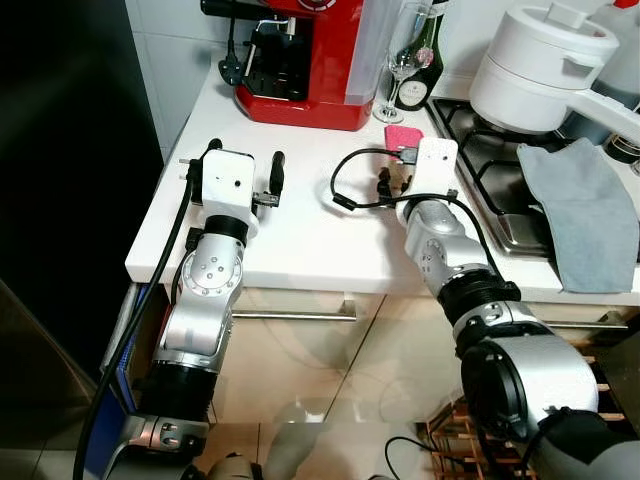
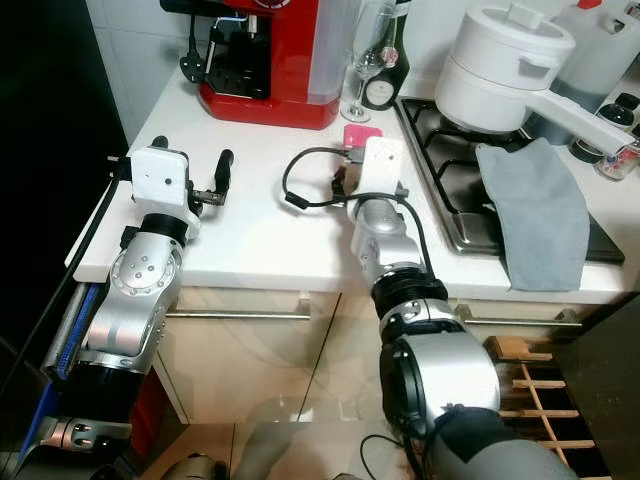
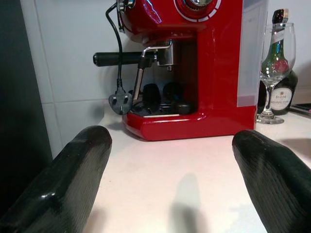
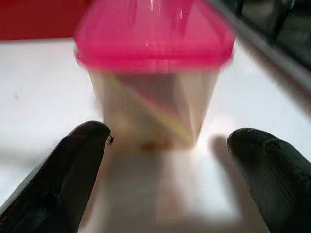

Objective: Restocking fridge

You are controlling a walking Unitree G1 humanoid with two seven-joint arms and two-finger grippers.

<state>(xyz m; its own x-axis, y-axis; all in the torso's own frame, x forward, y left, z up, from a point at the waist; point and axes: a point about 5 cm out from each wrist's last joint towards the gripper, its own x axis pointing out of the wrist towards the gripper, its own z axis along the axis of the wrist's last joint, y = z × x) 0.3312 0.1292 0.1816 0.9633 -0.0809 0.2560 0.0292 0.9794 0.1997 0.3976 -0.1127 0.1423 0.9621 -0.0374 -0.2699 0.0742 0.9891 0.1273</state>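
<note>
On the white counter (image 1: 300, 240), right hand (image 4: 167, 145), fingers apart, faces the pink-lidded container (image 4: 153, 73) near the hob; centre it before closing. Left hand (image 3: 170, 160) open, idle.

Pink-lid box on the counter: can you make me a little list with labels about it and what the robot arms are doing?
Box: clear container with pink lid, standing on the white counter
Right end effector: open, fingers either side of the box, not touching it
Left end effector: open, holding nothing, pointing at the red coffee machine
Near the box: wine glass, dark bottle
On the stove: white pot, grey cloth
</note>
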